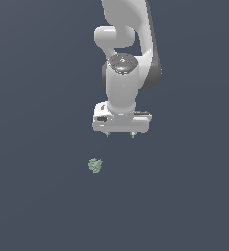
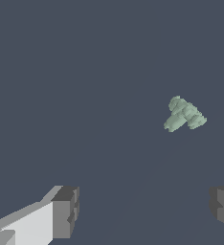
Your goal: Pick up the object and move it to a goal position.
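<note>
The object (image 1: 95, 165) is a tiny pale grey-green lumpy blob lying on the dark grey floor, below and to the exterior view's left of my gripper. It also shows in the wrist view (image 2: 183, 115). My white gripper (image 1: 120, 136) hangs above the floor, pointing down, clear of the object. In the wrist view the gripper (image 2: 145, 210) has its two fingers far apart with nothing between them. One fingertip (image 2: 66, 210) and the other fingertip (image 2: 223, 208) show at the picture's edges. The object lies outside the gap, apart from both fingers.
The white arm (image 1: 128, 44) rises behind the gripper toward the exterior view's top. The floor (image 1: 38, 122) is a plain dark grey surface with no other objects or edges in view.
</note>
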Robot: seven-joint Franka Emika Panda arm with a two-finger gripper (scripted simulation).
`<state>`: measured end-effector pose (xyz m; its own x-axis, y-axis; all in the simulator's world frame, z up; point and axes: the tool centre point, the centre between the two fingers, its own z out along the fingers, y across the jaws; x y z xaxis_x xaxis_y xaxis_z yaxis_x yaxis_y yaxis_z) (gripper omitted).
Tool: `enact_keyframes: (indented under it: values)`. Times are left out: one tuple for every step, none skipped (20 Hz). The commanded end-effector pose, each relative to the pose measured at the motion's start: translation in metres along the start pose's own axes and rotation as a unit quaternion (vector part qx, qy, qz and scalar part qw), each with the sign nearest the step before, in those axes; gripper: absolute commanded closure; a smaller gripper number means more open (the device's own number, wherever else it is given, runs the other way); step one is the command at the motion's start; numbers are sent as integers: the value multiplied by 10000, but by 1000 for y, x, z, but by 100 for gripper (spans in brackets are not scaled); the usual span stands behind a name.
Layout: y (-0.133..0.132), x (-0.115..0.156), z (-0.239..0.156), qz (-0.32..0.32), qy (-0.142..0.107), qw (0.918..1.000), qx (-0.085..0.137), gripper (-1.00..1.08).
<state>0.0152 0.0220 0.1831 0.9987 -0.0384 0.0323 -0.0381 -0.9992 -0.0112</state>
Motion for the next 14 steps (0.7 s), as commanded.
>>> enact_keyframes:
  values:
    - [5,3,5,159,-12,9999,3,-92]
    - [7,5,7,243,-17,9997,5,-92]
    - [10,7,9,337,-22,9994,7,-92]
    - [13,10,12,440,-27,9990,8,-92]
    - [16,12,15,552,-34,9985,10,-92]
    - [20,15,19,673,-40,9977,10,-92]
    - [23,17,23,804,-47,9968,10,-92]
    - [28,20,27,944,-54,9955,10,-92]
    - [32,23,31,1093,-62,9940,8,-92]
    - [37,26,36,1251,-70,9921,6,-92]
    - [42,29,41,1418,-78,9899,2,-92]
    - [48,32,46,1594,-85,9872,-3,-92]
    - [53,35,52,1772,-93,9841,-9,-92]
    - [59,38,57,1938,-100,9810,-15,-92]
